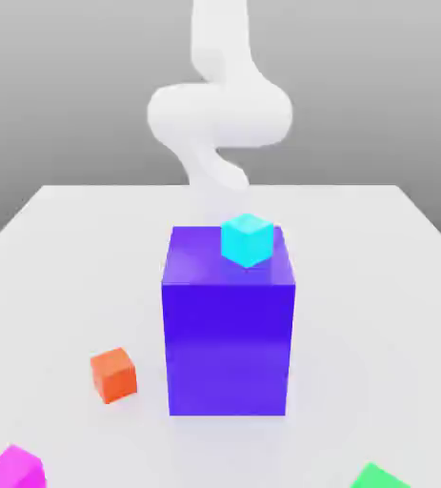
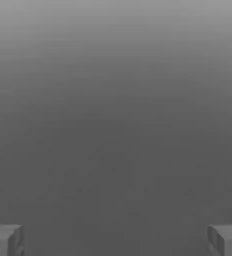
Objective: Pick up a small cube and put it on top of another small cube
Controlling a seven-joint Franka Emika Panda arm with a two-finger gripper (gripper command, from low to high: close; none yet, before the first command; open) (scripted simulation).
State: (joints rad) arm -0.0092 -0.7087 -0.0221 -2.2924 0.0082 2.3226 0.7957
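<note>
Pink cube point(image 1: 12, 467) sits at the near edge of the counter point(image 1: 62, 248), toward the exterior view's left, well apart from the blue block point(image 1: 228, 334) carrying the cyan cube point(image 1: 248, 238). Orange cube point(image 1: 114, 374) lies between. Hand point(image 2: 116, 240) open, fingers point(image 2: 5, 239) spread wide, holding nothing. Best approach: descend squarely over the pink cube, fingers straddling opposite faces.
</note>
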